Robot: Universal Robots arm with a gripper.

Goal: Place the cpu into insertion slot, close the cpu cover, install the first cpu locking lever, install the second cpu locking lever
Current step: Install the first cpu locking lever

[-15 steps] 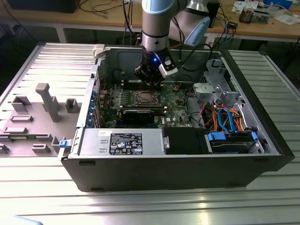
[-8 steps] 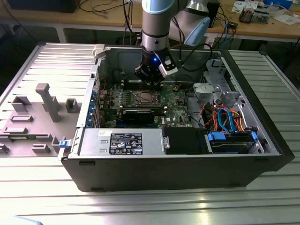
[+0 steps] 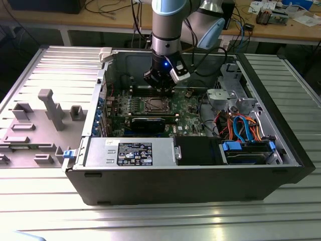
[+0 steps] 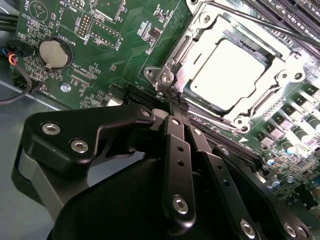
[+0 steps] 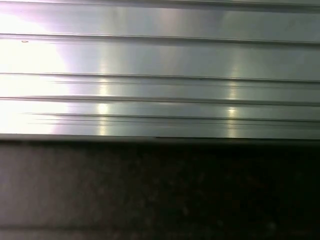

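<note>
Case [image 3: 200,186]: open computer case lying on a ribbed metal table [image 3: 281,221]; the green board [image 3: 150,108] lies flat inside.
Arm [image 3: 168,25]: comes down almost vertical into the case, wrist just above the far edge of the slot.
Slot [image 4: 227,75]: in the second wrist view it sits near the fingertips, silvery rim with screws at the corners.
Cover [image 4: 187,50]: the thin metal frame seems to lie down flat around the chip, not standing up. It is stiff sheet metal with sharp edges, I judge.
Cpu [image 4: 225,72]: already seated in the slot, pale metal top facing up. I judge it light, stiff and smooth, and fragile underneath; it is best held by two opposite edges, never pressed on the middle.
Lever [image 4: 280,27]: a thin wire rod runs along one side of the slot; springy, I guess, to be pushed near its free end.
Gripper [image 4: 176,101]: fingers drawn together to a narrow tip with nothing between them, touching or almost touching the frame corner.
</note>
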